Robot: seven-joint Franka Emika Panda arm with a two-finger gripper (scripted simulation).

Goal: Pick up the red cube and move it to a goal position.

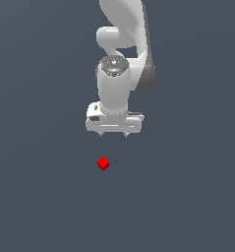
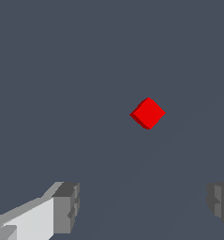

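Clearly apart: small matte bright-red cube (image 1: 103, 163) resting on the dark grey floor (image 1: 35, 197) beyond the spread, empty jaws of the white gripper (image 1: 113, 135), turned corner-on, well short of grasp.

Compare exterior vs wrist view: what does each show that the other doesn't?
Exterior only: the arm's white links and wrist body above the end effector, which hangs apart from the red cube.
Wrist only: the grey inner faces of the fingers, spread wide with nothing between them.
Both: the cube, turned corner-on, lying free on the plain dark grey floor, ungrasped.
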